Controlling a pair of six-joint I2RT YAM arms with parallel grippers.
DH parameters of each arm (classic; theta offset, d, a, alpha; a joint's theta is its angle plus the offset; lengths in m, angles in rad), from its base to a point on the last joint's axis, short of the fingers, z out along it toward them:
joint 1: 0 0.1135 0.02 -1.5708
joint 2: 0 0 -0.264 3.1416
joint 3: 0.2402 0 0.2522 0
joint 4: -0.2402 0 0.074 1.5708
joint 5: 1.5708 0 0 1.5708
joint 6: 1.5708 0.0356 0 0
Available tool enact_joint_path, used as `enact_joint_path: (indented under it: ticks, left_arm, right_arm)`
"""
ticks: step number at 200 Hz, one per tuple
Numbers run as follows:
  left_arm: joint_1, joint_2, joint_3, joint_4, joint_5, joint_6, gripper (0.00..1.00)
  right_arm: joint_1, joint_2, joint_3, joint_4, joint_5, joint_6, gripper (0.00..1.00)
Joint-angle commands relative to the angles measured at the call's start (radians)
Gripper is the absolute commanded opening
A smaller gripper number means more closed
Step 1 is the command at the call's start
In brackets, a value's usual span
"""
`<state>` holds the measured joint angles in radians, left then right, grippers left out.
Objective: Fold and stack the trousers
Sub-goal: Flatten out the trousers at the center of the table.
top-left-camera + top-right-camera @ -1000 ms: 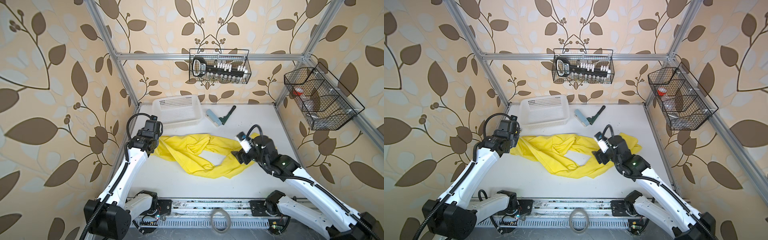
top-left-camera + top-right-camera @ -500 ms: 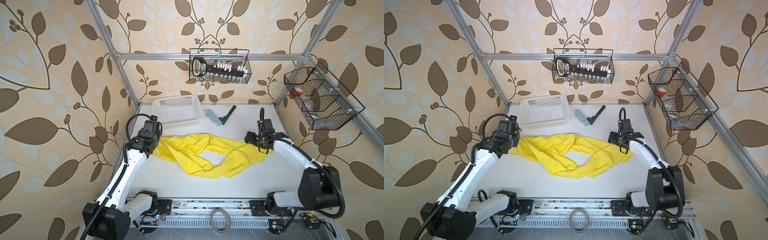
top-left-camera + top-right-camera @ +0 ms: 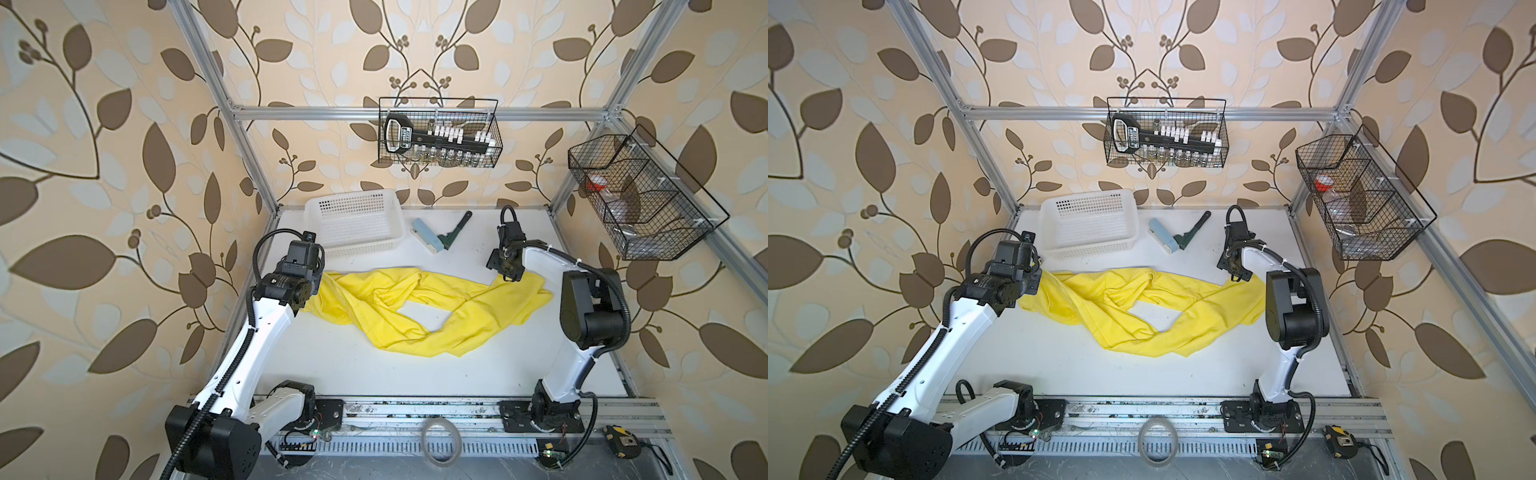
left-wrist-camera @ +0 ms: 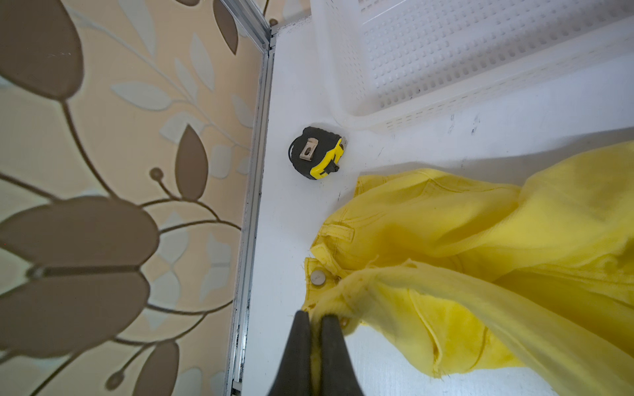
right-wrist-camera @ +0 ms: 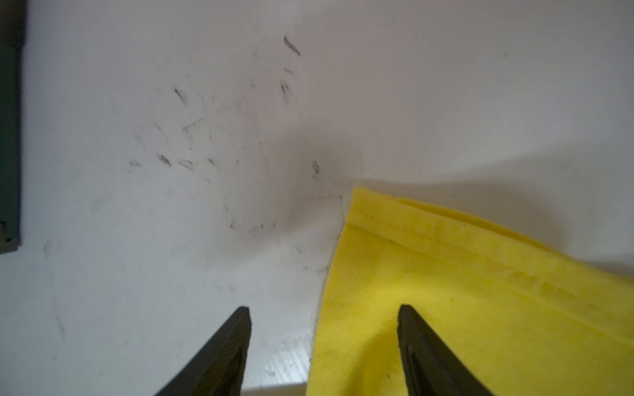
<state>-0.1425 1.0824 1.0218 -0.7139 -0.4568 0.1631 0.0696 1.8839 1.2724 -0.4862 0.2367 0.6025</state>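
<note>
The yellow trousers (image 3: 415,309) lie twisted across the middle of the white table (image 3: 332,365) in both top views, the two legs crossing round a bare patch. My left gripper (image 4: 315,313) is shut on the waistband edge right by the metal button (image 4: 318,277), at the left end of the trousers (image 4: 480,240). My right gripper (image 5: 324,308) is open and low over the far right leg end. One finger is over the yellow cloth (image 5: 463,308) and one over bare table, with the side edge of the hem between them. In a top view, the right gripper (image 3: 1237,276) points down at that hem corner.
A white perforated basket (image 3: 353,224) stands at the back left, a lint roller (image 3: 428,235) beside it. A black-and-yellow tape measure (image 4: 315,157) lies between basket corner and left frame rail. Wire baskets (image 3: 640,199) hang on the back and right walls.
My right arm has swung from the middle of the leg back and to the right, down to the hem, and its jaws have narrowed a little. The left gripper has kept its hold and place.
</note>
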Motion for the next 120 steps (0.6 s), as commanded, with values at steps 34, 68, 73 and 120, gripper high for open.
enact_joint_path:
  ticks: [34,68,73,120]
  left_arm:
    - [0.006,-0.004,0.039,0.009,-0.005,-0.019,0.0]
    - [0.006,-0.002,0.044,0.009,-0.01,-0.018,0.0]
    - [0.006,-0.001,0.043,0.01,-0.008,-0.018,0.0]
    - [0.006,0.005,0.045,0.001,-0.006,-0.02,0.0]
  right_arm:
    - [0.006,0.123,0.097,-0.077,0.11,0.008,0.6]
    - [0.001,0.147,0.096,-0.063,0.076,-0.002,0.45]
    - [-0.002,0.149,0.095,-0.06,0.064,0.001,0.41]
    - [-0.014,0.142,0.056,-0.035,0.044,-0.001,0.07]
